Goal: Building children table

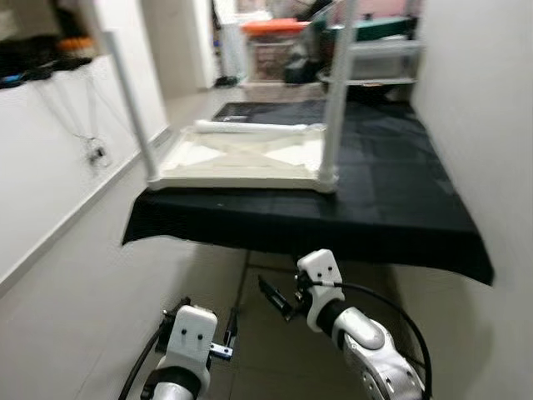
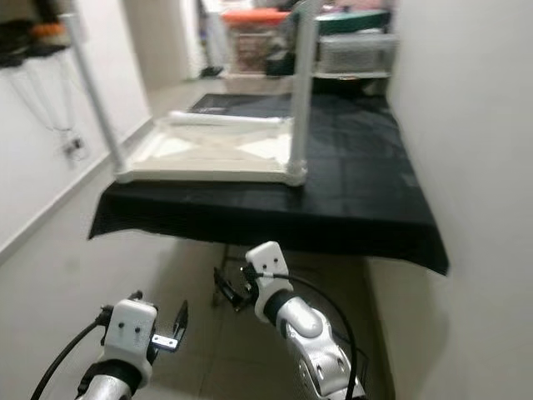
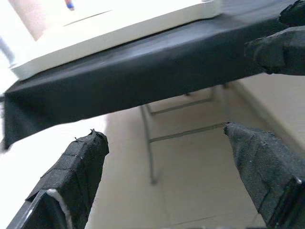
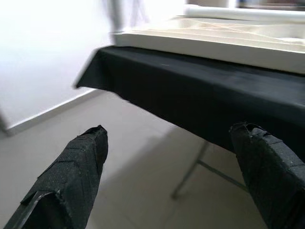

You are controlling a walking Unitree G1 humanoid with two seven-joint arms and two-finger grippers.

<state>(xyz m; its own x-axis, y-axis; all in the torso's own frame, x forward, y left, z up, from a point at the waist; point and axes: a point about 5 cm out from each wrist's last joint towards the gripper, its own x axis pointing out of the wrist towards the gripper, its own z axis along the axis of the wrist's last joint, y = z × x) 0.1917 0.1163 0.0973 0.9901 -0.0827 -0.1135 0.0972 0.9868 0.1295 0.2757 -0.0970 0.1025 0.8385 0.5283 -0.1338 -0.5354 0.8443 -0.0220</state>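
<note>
A white children's table [image 1: 241, 177] lies upside down on a long table covered in black cloth [image 1: 383, 200]. Two white legs stand up from its near corners, one on the left [image 1: 133, 108] and one on the right [image 1: 336, 92]. A loose white leg [image 1: 250, 127] lies across its far side. My left gripper [image 1: 208, 317] and right gripper [image 1: 279, 298] hang low in front of the cloth's near edge, below the tabletop. Both are open and hold nothing. The left wrist view shows the left fingers [image 3: 71, 176] spread apart, and the right fingers [image 4: 71, 176] in the right wrist view are spread likewise.
A white wall [image 1: 491, 125] runs close along the right of the black table. On the left, a wall [image 1: 50, 158] with hanging cables borders a tiled aisle [image 1: 100, 317]. Storage boxes and clutter [image 1: 275, 42] stand at the far end. Metal folding legs [image 3: 150, 143] show under the cloth.
</note>
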